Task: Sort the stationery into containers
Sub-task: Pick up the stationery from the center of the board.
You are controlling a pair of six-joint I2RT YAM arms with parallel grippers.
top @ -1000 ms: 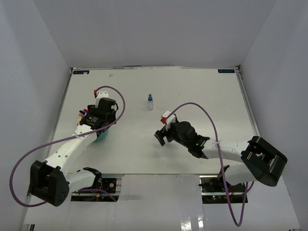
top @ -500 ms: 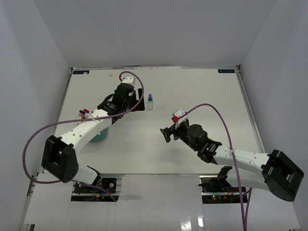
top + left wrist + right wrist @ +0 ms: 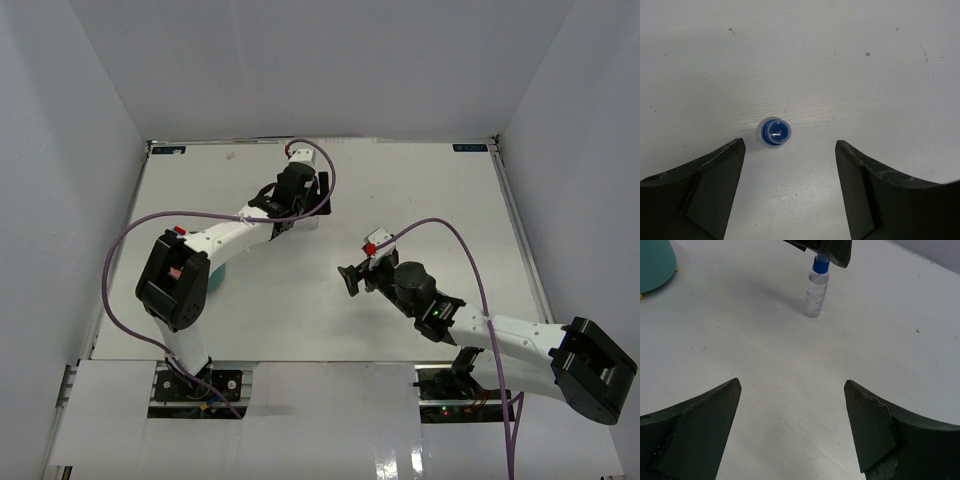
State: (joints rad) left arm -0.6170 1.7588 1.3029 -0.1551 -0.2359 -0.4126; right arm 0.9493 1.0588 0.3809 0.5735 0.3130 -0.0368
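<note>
Left wrist view looks straight down on the small blue-capped bottle (image 3: 774, 132), which stands upright on the bare white table (image 3: 450, 200). The left gripper (image 3: 789, 150) hangs over it with its jaws spread wide and nothing between them. The cap sits off centre, nearer one finger than the other and slightly ahead of the tips, so the alignment probably needs a small correction before the gripper drops. The right wrist view shows the same bottle from the side, a clear body under a blue cap. The dark tip of the left gripper sits just above the cap, and I cannot tell whether the two touch. The bottle stands around the middle of the table, somewhat toward the far edge and well clear of the other items, which gives the fingers room on both sides. The teal cup (image 3: 212, 280) is near the left edge, partly hidden under the left arm's links. That arm would be the natural one to carry the bottle there. The right gripper (image 3: 792, 390) is held low over open table right of centre, with its fingers apart and empty. It faces the bottle but stays well back, apparently to keep out of the way. A tall, narrow bottle tips easily, so a pinch on the body below the cap seems safer than one on the cap itself
</note>
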